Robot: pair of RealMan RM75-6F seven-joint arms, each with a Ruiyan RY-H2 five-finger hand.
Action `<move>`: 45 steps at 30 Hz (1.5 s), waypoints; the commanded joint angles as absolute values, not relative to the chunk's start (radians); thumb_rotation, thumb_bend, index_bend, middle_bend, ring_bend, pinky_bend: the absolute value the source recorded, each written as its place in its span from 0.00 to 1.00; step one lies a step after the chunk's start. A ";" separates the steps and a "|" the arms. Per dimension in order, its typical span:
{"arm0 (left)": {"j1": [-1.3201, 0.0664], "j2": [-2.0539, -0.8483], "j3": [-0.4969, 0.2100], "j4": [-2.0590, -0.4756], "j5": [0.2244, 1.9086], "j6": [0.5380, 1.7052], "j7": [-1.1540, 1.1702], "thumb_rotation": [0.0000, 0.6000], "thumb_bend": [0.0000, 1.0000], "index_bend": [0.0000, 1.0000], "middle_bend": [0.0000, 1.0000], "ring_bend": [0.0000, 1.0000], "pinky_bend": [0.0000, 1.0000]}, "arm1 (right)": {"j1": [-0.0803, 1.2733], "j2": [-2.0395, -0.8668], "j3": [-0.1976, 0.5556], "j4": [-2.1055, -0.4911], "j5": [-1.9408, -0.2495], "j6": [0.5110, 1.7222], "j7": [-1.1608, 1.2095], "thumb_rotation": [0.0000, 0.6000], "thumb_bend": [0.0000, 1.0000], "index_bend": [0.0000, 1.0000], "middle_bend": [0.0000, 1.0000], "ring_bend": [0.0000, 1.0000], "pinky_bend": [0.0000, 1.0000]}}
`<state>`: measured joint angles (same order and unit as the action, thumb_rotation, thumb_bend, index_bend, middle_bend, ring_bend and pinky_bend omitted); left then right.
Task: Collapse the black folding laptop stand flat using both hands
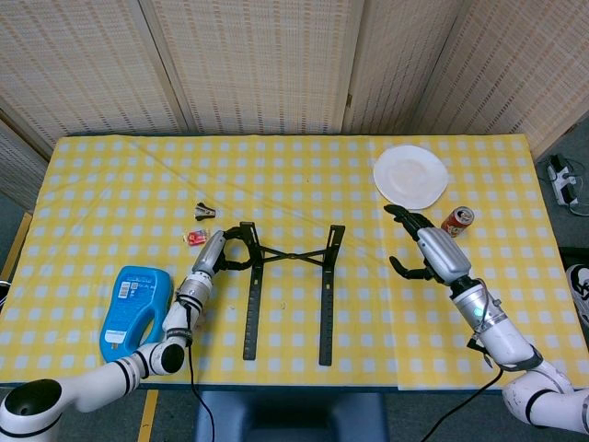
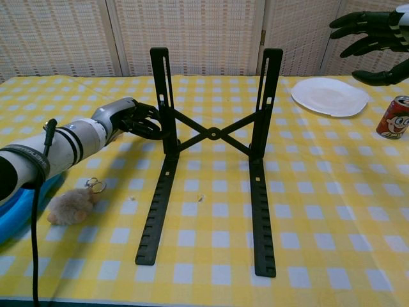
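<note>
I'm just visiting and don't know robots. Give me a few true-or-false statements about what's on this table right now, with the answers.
1. The left hand is at the left upright of the stand. True.
2. The right hand holds the stand's right upright. False: it hovers open, apart from the stand, to the stand's right.
3. The stand already lies flat. False: in the chest view its two uprights rise from the table, joined by crossed bars.
4. A soda can stands beside the white plate. True.
5. The blue bottle is on the plate. False: it lies on the tablecloth near the front left edge, and the plate is bare.
</note>
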<state>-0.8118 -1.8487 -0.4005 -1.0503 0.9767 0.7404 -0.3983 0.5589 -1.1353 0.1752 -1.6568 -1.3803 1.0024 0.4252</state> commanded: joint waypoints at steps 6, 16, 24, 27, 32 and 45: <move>-0.809 -1.833 -0.399 -1.056 0.977 0.718 -0.391 1.00 0.39 0.55 0.32 0.28 0.13 | 0.559 -1.136 0.175 -1.655 -1.382 1.002 0.429 1.00 0.46 0.00 0.08 0.16 0.09; -0.802 -1.826 -0.395 -1.067 0.986 0.712 -0.395 1.00 0.40 0.60 0.33 0.28 0.12 | 0.562 -1.138 0.171 -1.656 -1.383 0.994 0.424 1.00 0.46 0.00 0.08 0.16 0.09; -0.768 -1.741 -0.360 -1.177 1.041 0.684 -0.412 1.00 0.37 0.33 0.28 0.19 0.04 | 0.573 -1.138 0.166 -1.665 -1.415 0.986 0.448 1.00 0.46 0.00 0.07 0.13 0.06; -0.749 -1.701 -0.345 -1.222 1.066 0.691 -0.415 1.00 0.36 0.24 0.24 0.15 0.01 | 0.585 -1.147 0.162 -1.663 -1.427 0.972 0.458 1.00 0.46 0.00 0.07 0.12 0.05; -0.711 -1.630 -0.325 -1.291 1.109 0.725 -0.423 1.00 0.34 0.17 0.21 0.12 0.00 | 0.605 -1.169 0.169 -1.653 -1.431 0.957 0.479 1.00 0.46 0.00 0.07 0.10 0.02; -0.614 -1.459 -0.256 -1.393 1.223 0.891 -0.341 1.00 0.33 0.16 0.19 0.11 0.00 | 0.689 -1.238 0.183 -1.584 -1.449 0.856 0.657 1.00 0.46 0.00 0.05 0.08 0.00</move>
<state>-0.6231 -1.4712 -0.2647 -1.3836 1.2158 0.8838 -0.3500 0.6734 -1.2241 0.1855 -1.6021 -1.4287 0.8721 0.6169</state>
